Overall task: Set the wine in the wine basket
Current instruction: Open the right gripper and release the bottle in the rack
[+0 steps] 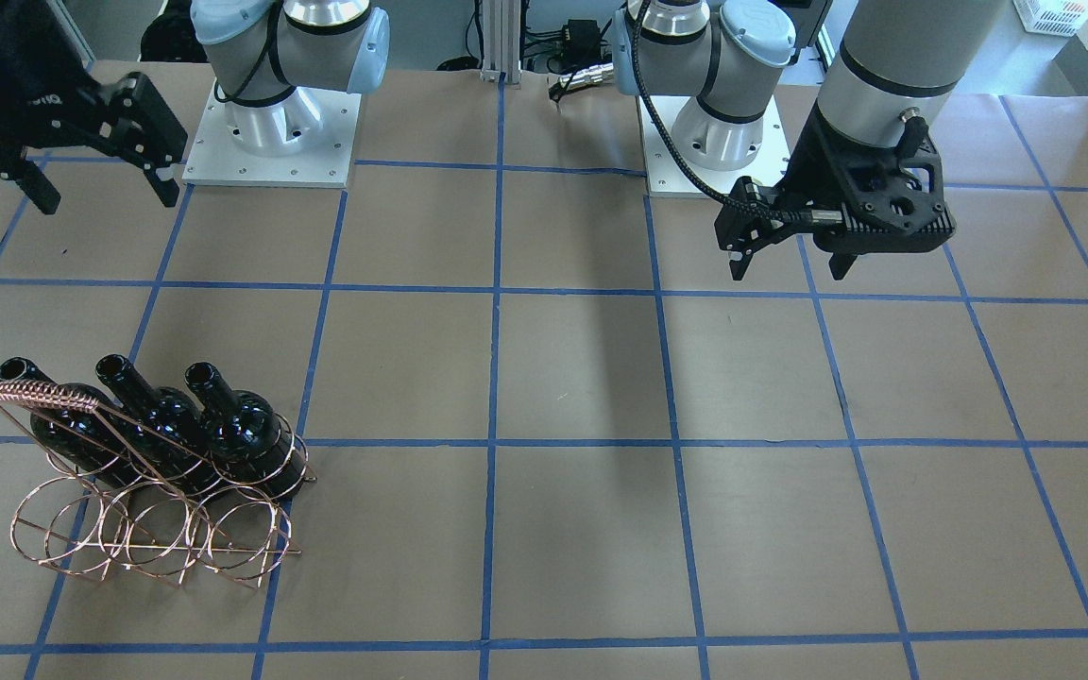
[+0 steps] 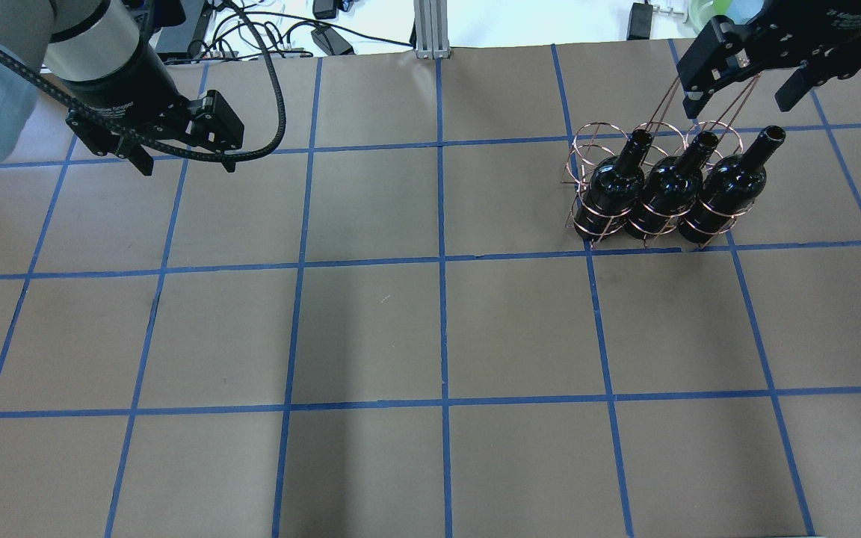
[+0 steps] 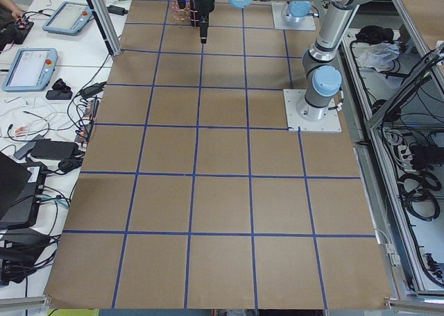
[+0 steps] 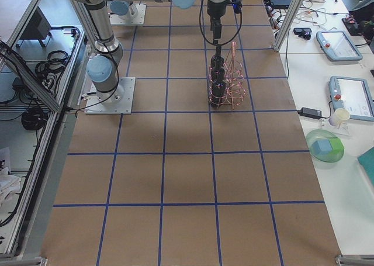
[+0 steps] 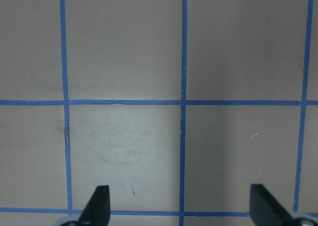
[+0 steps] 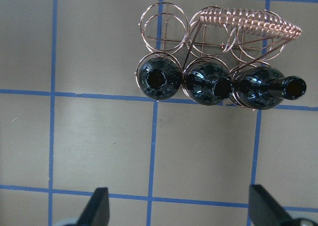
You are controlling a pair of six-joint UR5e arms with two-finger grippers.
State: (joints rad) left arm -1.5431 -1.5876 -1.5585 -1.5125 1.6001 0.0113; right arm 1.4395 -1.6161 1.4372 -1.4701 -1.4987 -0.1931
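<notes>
Three glossy black wine bottles stand side by side in the back row of hoops of the copper wire wine basket (image 1: 39, 395): one (image 2: 613, 187), one (image 2: 666, 187) and one (image 2: 726, 190). The wrist view looks down their necks (image 6: 208, 87), with the basket's coil handle (image 6: 253, 22) behind. The front row of hoops is empty. My right gripper (image 2: 737, 108) hangs above the basket, open and empty (image 6: 180, 206). My left gripper (image 2: 186, 166) is open and empty over bare table (image 5: 180, 206), far from the basket.
The brown table (image 2: 438, 336) carries a grid of blue tape. The two arm base plates (image 1: 270, 142) (image 1: 705, 151) sit at the robot's edge. Side benches hold tablets (image 4: 336, 44), cables and a green bowl (image 4: 326, 149).
</notes>
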